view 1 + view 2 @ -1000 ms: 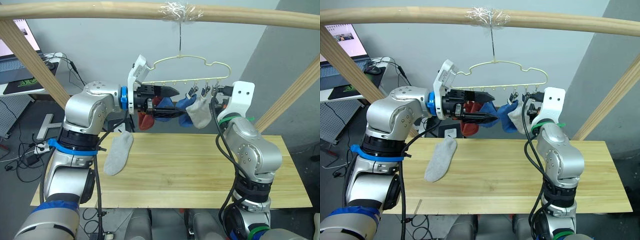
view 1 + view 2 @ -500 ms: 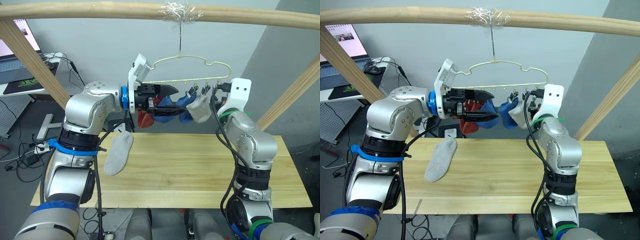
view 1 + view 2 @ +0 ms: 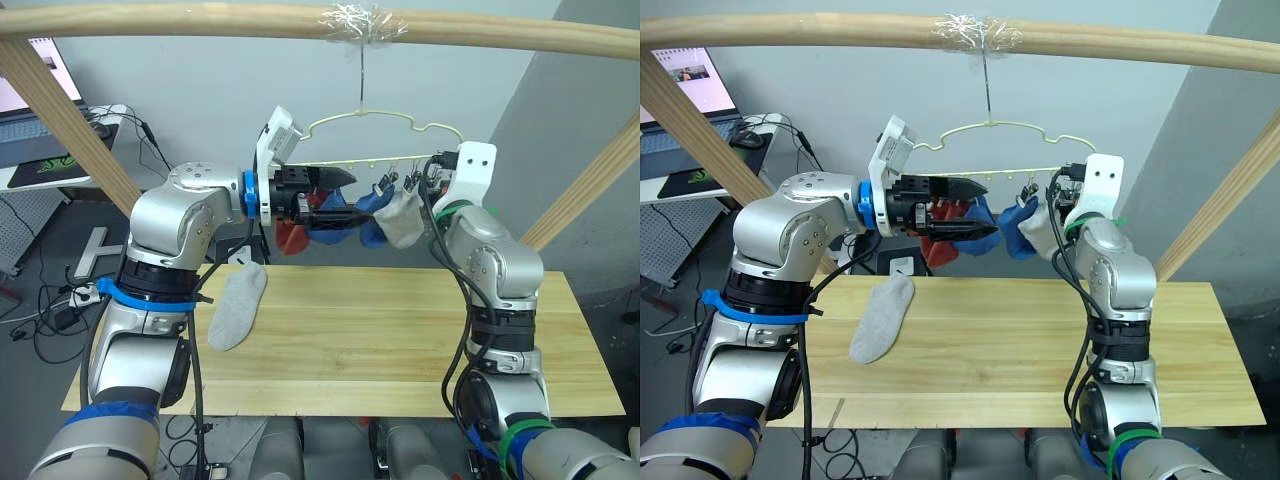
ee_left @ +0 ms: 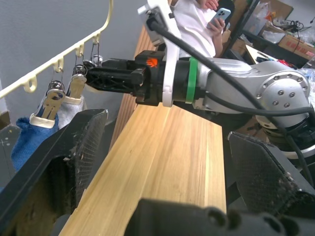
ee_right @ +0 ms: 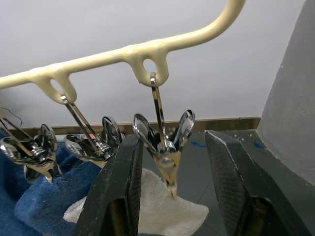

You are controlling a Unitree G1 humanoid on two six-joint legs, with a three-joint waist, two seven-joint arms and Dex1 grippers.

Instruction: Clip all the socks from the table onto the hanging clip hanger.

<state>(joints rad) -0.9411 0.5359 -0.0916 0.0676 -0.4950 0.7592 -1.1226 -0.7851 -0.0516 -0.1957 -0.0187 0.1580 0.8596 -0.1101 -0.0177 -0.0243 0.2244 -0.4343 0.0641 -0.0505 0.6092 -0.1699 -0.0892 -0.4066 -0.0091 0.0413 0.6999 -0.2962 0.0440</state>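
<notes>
Right gripper (image 5: 170, 167), fingers apart, straddling a small metal clip (image 5: 165, 142) of the pale yellow-green wire hanger (image 3: 385, 120).
Left gripper (image 4: 162, 162) fingers apart; light grey knit sock (image 3: 237, 305) at 9 o'clock on pale plank table (image 3: 400, 340).

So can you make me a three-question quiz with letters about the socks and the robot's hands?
1. Where is the loose grey sock?
A. on the table
B. on the floor
C. on the pole

2. How many socks lie on the table?
A. three
B. one
C. none

3. The right hand at the clip is:
A. shut
B. holding a red sock
C. open

Answers: 1 A, it lies flat on the planks. 2 B, the others hang from the clip hanger. 3 C, its fingers stand apart around the clip.
</notes>
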